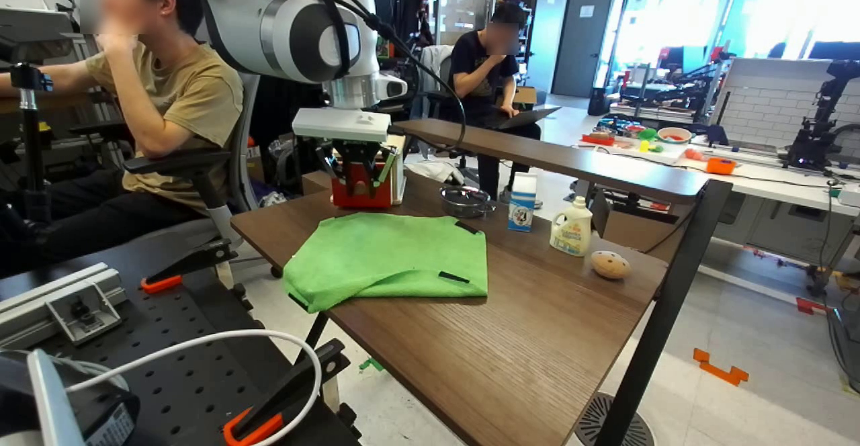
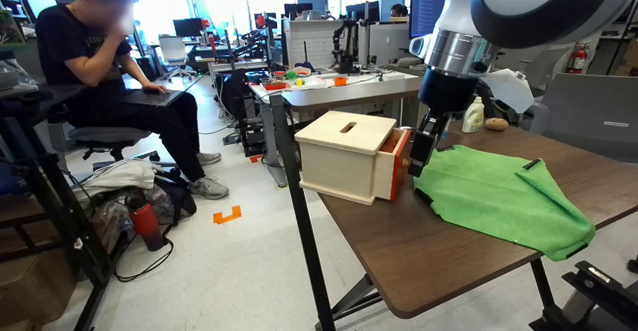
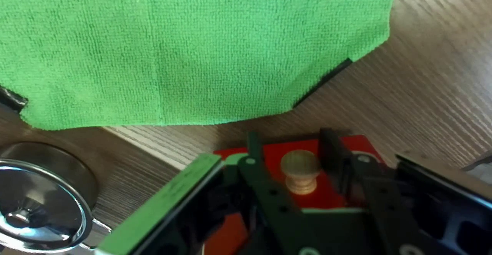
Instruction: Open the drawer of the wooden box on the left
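Note:
The wooden box (image 2: 334, 169) is pale cream wood with a slotted top. It stands at the table's corner in an exterior view, and its pale side (image 1: 401, 177) shows behind the gripper in an exterior view. The red-fronted drawer (image 2: 398, 166) stands partly out, with something brown inside. Its red front also shows in an exterior view (image 1: 363, 196) and in the wrist view (image 3: 270, 151). A round wooden knob (image 3: 300, 166) is on the front. My gripper (image 3: 290, 141) is open, its fingers on either side of the knob. The right finger is close to the knob; contact is unclear.
A green cloth (image 1: 396, 251) lies on the table (image 1: 510, 338) in front of the drawer. A lidded pot (image 1: 465, 201), a milk carton (image 1: 522, 203), a cream bottle (image 1: 571, 228) and a round brown item (image 1: 610, 264) stand along the table. A raised shelf (image 1: 571, 160) runs behind.

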Robot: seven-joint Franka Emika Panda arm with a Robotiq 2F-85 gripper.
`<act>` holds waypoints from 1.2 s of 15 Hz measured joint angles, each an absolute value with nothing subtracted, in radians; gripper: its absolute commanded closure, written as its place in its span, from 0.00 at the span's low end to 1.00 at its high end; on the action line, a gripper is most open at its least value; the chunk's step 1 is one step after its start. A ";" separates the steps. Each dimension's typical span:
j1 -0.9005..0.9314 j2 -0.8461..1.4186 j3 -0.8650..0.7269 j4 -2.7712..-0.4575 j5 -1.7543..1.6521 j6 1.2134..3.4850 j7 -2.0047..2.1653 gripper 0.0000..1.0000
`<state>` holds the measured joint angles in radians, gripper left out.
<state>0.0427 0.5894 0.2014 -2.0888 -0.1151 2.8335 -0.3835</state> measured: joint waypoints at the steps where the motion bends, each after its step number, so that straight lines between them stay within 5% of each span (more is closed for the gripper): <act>1: 0.047 0.591 0.202 -2.086 -0.115 2.833 -0.383 0.80; 4: 0.062 0.594 0.199 -2.077 -0.116 2.834 -0.374 0.93; 18: 0.065 0.604 0.195 -2.066 -0.128 2.834 -0.374 0.93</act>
<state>0.0646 0.6043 0.1953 -2.0662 -0.1282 2.8336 -0.3735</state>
